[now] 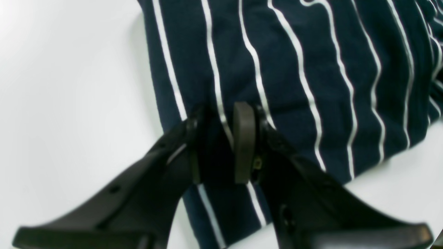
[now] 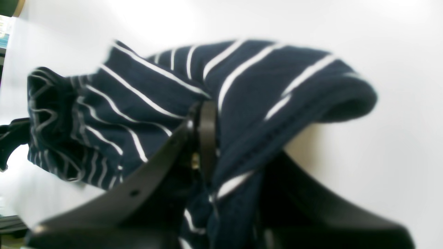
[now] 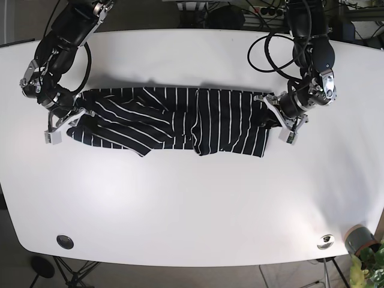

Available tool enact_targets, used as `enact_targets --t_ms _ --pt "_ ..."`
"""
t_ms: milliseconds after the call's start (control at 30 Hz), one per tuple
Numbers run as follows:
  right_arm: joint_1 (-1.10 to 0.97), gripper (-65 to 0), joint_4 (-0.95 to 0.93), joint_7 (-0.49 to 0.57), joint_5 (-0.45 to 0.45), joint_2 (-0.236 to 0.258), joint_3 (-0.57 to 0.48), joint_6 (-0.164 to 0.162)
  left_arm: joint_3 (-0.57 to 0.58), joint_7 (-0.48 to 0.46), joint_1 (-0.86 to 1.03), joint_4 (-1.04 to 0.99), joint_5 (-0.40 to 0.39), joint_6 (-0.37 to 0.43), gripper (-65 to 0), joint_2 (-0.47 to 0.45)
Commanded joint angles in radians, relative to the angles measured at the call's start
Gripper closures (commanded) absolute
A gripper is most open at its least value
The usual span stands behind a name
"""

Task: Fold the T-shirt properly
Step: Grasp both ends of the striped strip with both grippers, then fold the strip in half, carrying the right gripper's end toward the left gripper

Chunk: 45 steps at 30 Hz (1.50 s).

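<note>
A navy T-shirt (image 3: 180, 120) with thin white stripes lies stretched sideways across the white table (image 3: 192, 204), wrinkled and partly doubled over near its middle. My left gripper (image 3: 271, 115) sits at the shirt's right end in the base view. In the left wrist view this left gripper (image 1: 218, 145) is shut on a fold of the T-shirt (image 1: 311, 69) near its edge. My right gripper (image 3: 77, 115) is at the shirt's left end. The right wrist view shows the right gripper (image 2: 235, 155) shut on the T-shirt (image 2: 155, 86), which is lifted and drapes over one finger, hiding it.
A black round fitting (image 3: 64, 241) and a silver one (image 3: 326, 241) sit near the table's front edge. A small pot with a plant (image 3: 362, 243) stands off the front right corner. Cables (image 3: 270, 42) hang from the arm at the back right.
</note>
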Motion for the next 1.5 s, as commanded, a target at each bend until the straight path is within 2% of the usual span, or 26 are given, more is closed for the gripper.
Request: enact_targets --t_ms 0,167,433,633,833,933,1100,1300,1467 --pt "0.012 -2.1 0.084 -0.005 0.015 0.018 0.003 -0.001 0.046 0.004 -0.010 -0.009 0.012 0.008 -11.8 -0.006" --pt "0.009 -2.1 0.205 -0.052 0.017 0.013 0.002 -0.001 0.118 -0.050 -0.025 -0.077 0.011 0.010 -11.8 0.034" --pt "0.021 -2.1 0.316 -0.141 0.025 0.007 -0.004 -0.001 0.183 -0.056 -0.032 -0.126 0.011 0.011 -11.8 0.106" --pt "0.047 -2.1 0.331 -0.158 0.031 -0.027 -0.093 -0.001 0.239 -0.056 -0.032 -0.152 0.012 0.013 -11.8 0.152" --pt "0.049 -2.1 0.331 -0.155 0.098 -0.062 -0.176 -0.001 0.279 -0.059 -0.032 -0.158 0.012 0.074 -11.9 0.186" --pt "0.064 -2.1 0.331 -0.153 0.098 -0.106 -0.228 -0.001 0.319 -0.060 -0.033 -0.153 0.005 0.094 -11.9 0.186" --pt "0.062 -2.1 0.322 -0.147 0.094 -0.145 -0.290 -0.001 0.335 -0.060 -0.033 -0.150 0.005 0.094 -11.9 0.189" --pt "0.065 -2.2 0.322 -0.130 0.014 -0.180 -0.371 -0.001 0.335 -0.060 -0.033 -0.157 0.005 0.094 -11.9 0.203" --pt "0.064 -7.5 0.322 -0.092 -0.078 -0.195 -0.449 0.000 0.335 -0.060 -0.033 -0.150 0.005 0.094 -11.9 0.203"
